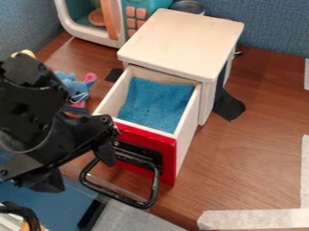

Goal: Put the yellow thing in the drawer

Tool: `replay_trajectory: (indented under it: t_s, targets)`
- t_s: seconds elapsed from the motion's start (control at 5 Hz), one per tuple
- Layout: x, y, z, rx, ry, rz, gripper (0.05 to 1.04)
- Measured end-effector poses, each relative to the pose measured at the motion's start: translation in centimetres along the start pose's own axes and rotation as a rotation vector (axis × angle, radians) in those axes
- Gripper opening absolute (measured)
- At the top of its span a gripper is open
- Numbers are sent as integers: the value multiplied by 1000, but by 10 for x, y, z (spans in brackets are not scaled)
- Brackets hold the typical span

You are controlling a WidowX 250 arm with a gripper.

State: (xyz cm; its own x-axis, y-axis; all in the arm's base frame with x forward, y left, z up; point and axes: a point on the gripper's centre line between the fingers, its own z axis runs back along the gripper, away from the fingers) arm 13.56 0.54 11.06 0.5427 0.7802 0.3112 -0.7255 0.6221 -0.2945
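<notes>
Camera view: one red-fronted drawer point(168, 155), open, presumably so the yellow object point(25, 53), part-hidden behind the black arm point(30, 101), can go in; one black gripper point(77, 169), fingers apart, beside the handle point(156, 186), likely needing to lift clear before fetching

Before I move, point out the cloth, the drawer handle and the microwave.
Cloth point(154, 106): camera view, its middle.
Drawer handle point(156, 184): camera view, right-hand bar of its loop.
Microwave point(91, 37): camera view, its white lower frame.
</notes>
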Motion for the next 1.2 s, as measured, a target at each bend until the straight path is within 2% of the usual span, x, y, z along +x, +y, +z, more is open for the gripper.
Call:
replay_trajectory:
  t_s: [0.2, 0.4, 1.0, 1.2]
  targets:
    - [-2, 1, -1, 0, 9, -2, 1001]
    - [26, 0, -8, 29, -8, 98, 1001]
    - [103, -5, -33, 110, -67, 263, 1001]
    - [133, -8, -40, 170, -74, 310, 1001]
